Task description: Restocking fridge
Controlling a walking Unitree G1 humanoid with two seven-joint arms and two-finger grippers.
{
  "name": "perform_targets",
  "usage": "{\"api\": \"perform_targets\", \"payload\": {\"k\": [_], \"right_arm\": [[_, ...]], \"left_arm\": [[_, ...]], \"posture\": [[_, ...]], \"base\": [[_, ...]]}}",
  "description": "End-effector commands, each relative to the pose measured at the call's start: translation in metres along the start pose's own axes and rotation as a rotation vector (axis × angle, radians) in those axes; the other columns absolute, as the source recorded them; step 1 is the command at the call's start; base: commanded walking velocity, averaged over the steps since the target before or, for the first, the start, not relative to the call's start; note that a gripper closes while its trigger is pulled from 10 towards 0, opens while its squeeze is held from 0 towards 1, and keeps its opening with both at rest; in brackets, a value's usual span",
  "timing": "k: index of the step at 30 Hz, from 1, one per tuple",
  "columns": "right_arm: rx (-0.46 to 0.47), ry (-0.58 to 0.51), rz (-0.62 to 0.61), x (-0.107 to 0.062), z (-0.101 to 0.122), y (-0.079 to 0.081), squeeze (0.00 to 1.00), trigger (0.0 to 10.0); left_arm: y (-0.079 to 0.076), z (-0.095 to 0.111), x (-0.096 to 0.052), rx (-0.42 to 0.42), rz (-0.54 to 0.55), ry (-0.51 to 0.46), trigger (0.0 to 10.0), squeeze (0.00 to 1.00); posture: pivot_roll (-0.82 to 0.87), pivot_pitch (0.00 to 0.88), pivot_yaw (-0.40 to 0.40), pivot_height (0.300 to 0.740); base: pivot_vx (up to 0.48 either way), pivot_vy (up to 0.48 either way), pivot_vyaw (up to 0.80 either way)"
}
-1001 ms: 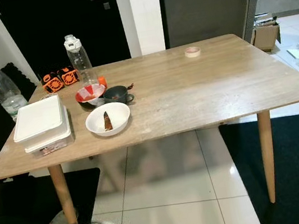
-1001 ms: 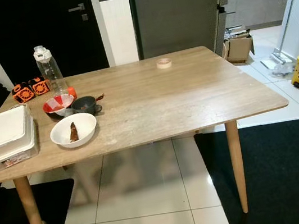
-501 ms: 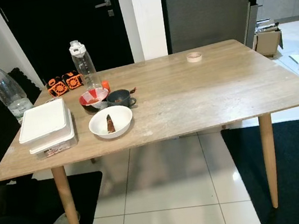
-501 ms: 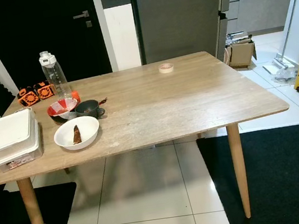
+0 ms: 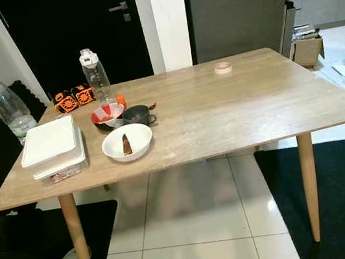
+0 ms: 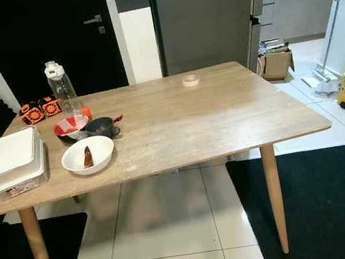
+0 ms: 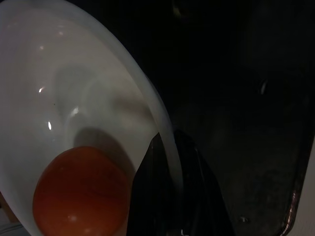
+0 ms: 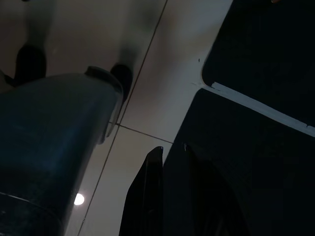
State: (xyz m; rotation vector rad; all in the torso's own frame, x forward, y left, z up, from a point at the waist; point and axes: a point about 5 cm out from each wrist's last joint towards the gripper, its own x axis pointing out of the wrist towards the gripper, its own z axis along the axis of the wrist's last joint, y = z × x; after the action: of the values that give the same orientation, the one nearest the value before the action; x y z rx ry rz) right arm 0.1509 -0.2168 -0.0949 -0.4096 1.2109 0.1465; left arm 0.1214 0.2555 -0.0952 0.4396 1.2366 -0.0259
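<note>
One white bowl (image 7: 74, 123) — rim pinched in left tool (image 7: 170, 162) | tomato (image 7: 81, 191) inside

Little of the robot's own body can be made out from here. At the left wrist, two long black fingers (image 7: 189, 196) taper from a broad base to narrow tips, their surface matte and nearly lost in the gloom. The right gripper's fingers (image 8: 147, 191) are the same sort: long, black, flat-sided blades narrowing toward pointed ends, with a faint sheen along one edge. Next to them rises a rounded dark blue-grey body part (image 8: 47, 147), smooth and glossy, capped by a small lighter rim.
</note>
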Motion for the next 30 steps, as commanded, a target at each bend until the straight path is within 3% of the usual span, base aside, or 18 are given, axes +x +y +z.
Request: {"api": "perform_targets", "payload": {"k": [1,7,8,9,10,12,13,19,30], "right_arm": [[-0.006,0.012,-0.006,0.0,-0.003,-0.001,0.0,10.0],[0.035,0.023,-0.034,-0.001,-0.01,-0.011,0.0,10.0],[0.061,0.022,-0.054,-0.002,-0.012,-0.015,0.0,10.0],[0.061,0.022,-0.054,-0.002,-0.012,-0.015,0.0,10.0],[0.074,0.024,-0.06,-0.002,-0.013,-0.016,0.0,10.0],[0.085,0.022,-0.06,-0.002,-0.013,-0.016,0.0,10.0],[0.087,0.018,-0.058,-0.002,-0.012,-0.015,0.0,10.0],[0.051,0.001,-0.034,-0.001,-0.006,-0.009,0.0,10.0],[0.055,0.005,-0.026,0.0,-0.003,-0.003,0.0,10.0]], "left_arm": [[-0.003,-0.002,0.0,0.009,0.003,0.004,10.0,0.0],[-0.017,-0.007,0.0,0.009,-0.022,0.013,10.0,0.0],[-0.024,-0.006,0.0,0.008,-0.057,0.007,1.1,0.0],[-0.024,-0.006,0.0,0.008,-0.057,0.007,1.1,0.0],[-0.027,-0.006,0.0,0.035,-0.076,0.009,0.0,0.0],[-0.029,-0.004,0.0,0.066,-0.08,0.011,0.0,0.0],[-0.029,-0.003,0.0,0.071,-0.074,0.012,10.0,0.0],[-0.03,0.011,0.001,0.072,-0.066,-0.03,10.0,0.0],[-0.044,-0.002,-0.001,0.043,-0.1,-0.004,10.0,0.0]], "posture": [[-0.07,0.0,0.054,0.74],[-0.09,0.0,0.046,0.74],[-0.09,0.0,0.046,0.74],[-0.09,0.0,0.046,0.74],[-0.09,0.0,0.046,0.74],[-0.09,0.0,0.041,0.74],[-0.09,0.0,0.041,0.74],[-0.08,0.0,0.03,0.74],[-0.08,0.0,0.048,0.74]], "base": [[0.0,0.0,0.0],[0.0,0.0,0.0],[0.0,0.0,0.0],[0.0,0.0,0.0],[0.0,0.0,0.0],[0.0,0.0,0.0],[0.0,0.0,0.0],[0.0,0.0,0.0],[0.0,0.0,0.0]]}}
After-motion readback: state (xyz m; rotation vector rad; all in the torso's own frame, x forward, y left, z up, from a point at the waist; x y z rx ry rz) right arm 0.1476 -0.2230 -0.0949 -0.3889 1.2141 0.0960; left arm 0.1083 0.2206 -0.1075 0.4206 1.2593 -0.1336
